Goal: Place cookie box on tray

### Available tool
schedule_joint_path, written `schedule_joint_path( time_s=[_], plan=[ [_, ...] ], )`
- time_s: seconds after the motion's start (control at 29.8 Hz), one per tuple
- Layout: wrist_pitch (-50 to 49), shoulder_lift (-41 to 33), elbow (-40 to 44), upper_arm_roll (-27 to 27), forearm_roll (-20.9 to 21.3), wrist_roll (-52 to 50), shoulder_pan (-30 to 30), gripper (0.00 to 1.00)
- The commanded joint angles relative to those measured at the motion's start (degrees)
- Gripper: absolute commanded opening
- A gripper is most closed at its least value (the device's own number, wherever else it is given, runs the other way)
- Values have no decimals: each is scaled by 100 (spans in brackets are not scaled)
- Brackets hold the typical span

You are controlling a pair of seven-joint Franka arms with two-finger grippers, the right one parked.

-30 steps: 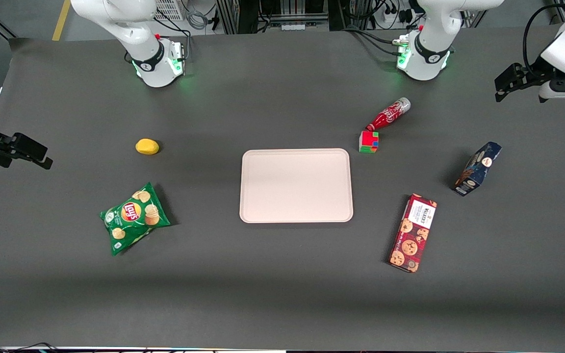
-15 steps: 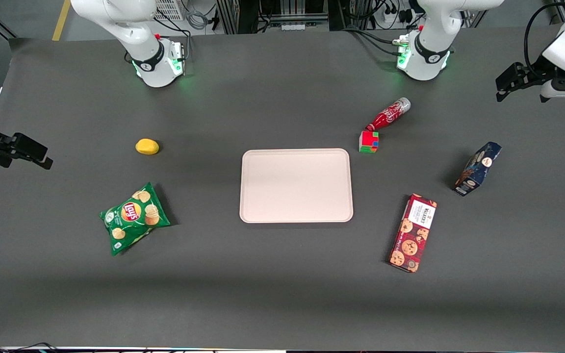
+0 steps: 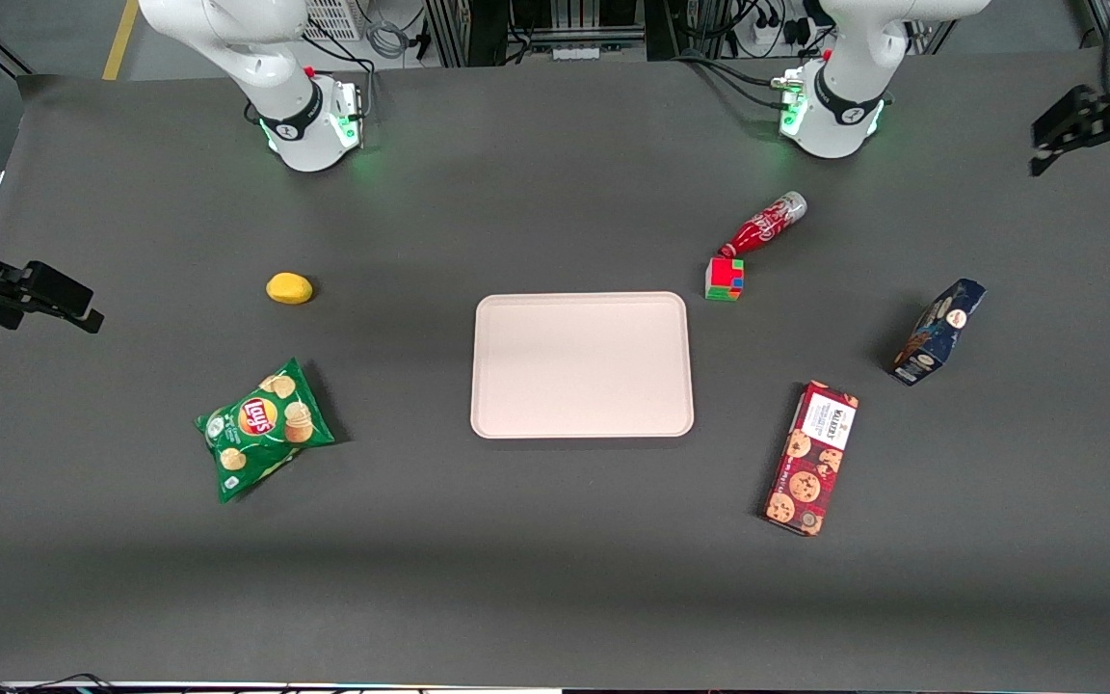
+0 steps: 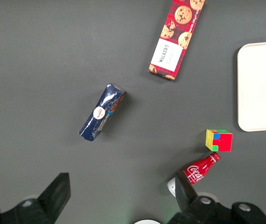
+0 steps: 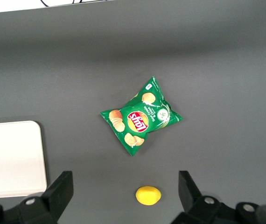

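The hand (image 3: pixel 1095 135) is hovering high above the working arm's end of the surface (image 3: pixel 555 578), fingers (image 4: pixel 58 193) spread apart and gripping nothing. The cookie box (image 3: pixel 938 331) is lying on the surface, well apart from the tray (image 3: pixel 582 364), near the red box (image 3: pixel 811 458).
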Motion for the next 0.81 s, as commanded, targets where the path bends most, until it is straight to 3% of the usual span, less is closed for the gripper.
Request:
schedule_joint_path(
  time_s=[0.0, 0.3, 0.77],
  plan=[
    [-185, 349, 170, 113, 179, 973, -24, 100],
    [359, 1430, -295, 315, 161, 2318, -6, 100],
    [2275, 2617, -884, 341, 56, 2530, 3, 100]
  ],
)
